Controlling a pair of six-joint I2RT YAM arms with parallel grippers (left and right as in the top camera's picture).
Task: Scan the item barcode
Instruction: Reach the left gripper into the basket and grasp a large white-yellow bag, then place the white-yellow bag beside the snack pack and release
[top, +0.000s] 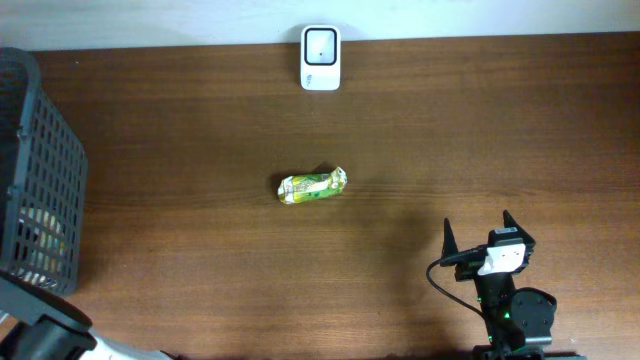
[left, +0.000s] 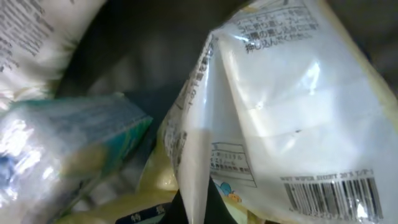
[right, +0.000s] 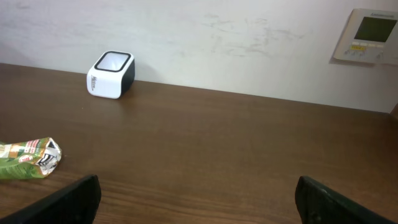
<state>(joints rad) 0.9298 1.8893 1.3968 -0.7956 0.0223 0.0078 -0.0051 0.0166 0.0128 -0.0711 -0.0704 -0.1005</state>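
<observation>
My left pincer is pressed together down inside the basket at the left edge of the surface. It seems to be pinching the seam fold of the white packet, a thin flap that suits 2 fingers. The packet's barcode faces my camera, so I judge it will need turning. A teal packet lies just beside it. My right pincer hangs spread by the near edge, out of the way. 1 green wrapper lies mid-surface, and the scanner stands at the far edge.
</observation>
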